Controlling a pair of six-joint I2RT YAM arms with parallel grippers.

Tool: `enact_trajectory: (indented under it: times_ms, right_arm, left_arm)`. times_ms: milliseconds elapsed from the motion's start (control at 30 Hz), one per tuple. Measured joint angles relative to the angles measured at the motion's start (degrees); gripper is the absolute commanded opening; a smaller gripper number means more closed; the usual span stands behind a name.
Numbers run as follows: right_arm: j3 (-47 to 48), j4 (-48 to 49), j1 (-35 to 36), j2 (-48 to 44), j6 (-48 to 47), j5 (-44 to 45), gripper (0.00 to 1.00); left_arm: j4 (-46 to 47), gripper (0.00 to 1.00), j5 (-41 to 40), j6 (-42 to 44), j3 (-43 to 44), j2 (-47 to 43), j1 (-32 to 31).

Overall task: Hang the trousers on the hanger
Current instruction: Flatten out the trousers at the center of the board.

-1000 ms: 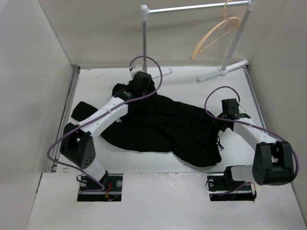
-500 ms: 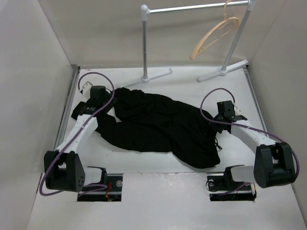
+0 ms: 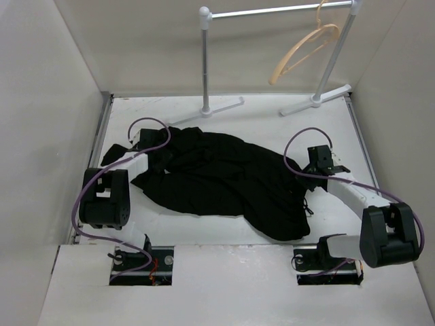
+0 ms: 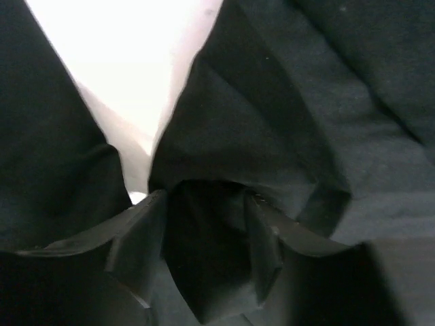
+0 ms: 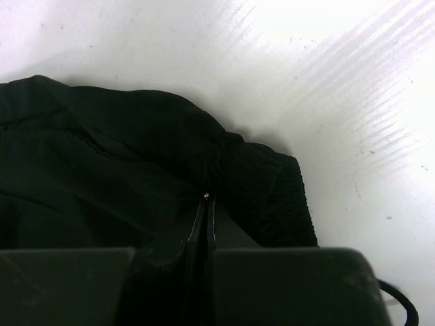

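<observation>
The black trousers (image 3: 224, 176) lie crumpled across the middle of the table. The tan hanger (image 3: 302, 51) hangs empty from the rail at the back right, well away from both arms. My left gripper (image 3: 139, 141) is at the trousers' far left edge. In the left wrist view its jaws (image 4: 204, 231) stand partly apart with a thick bunch of black cloth (image 4: 285, 122) filling the gap. My right gripper (image 3: 319, 159) sits at the trousers' right edge. Its fingers (image 5: 206, 200) are pressed together, and the cloth (image 5: 136, 156) puckers at their tips beside the ribbed waistband (image 5: 289, 204).
A silver rail (image 3: 272, 11) on two posts with white feet (image 3: 316, 100) stands along the back. White walls close in on the left, right and back. A thin black drawstring (image 3: 309, 200) trails from the trousers near my right arm.
My left arm has swung from the far middle of the trousers to their left edge, folding back toward its base. The cloth's upper left part has shifted. The right gripper has barely moved.
</observation>
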Motion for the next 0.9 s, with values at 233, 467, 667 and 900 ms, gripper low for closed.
enact_trajectory:
  times_ms: [233, 467, 667, 900]
  right_arm:
    - [-0.28, 0.02, -4.42, -1.31, -0.39, -0.68, 0.01]
    - [0.48, 0.48, -5.25, -0.72, -0.57, -0.76, 0.01]
    - [0.48, 1.11, -5.38, 1.81, -0.24, -0.85, 0.01]
    - [1.33, 0.81, -7.5, 1.38, 0.17, -0.98, 0.02]
  left_arm:
    - [-0.33, 0.04, -1.99, -0.15, 1.57, 1.68, 0.5]
    - [-10.1, 0.06, -9.53, 4.39, 12.17, -9.42, 2.19]
    - [-12.46, 0.31, -17.81, 13.86, 29.07, -10.32, -0.22]
    - [-14.99, 0.47, -23.78, 17.68, 26.58, -0.24, 2.84]
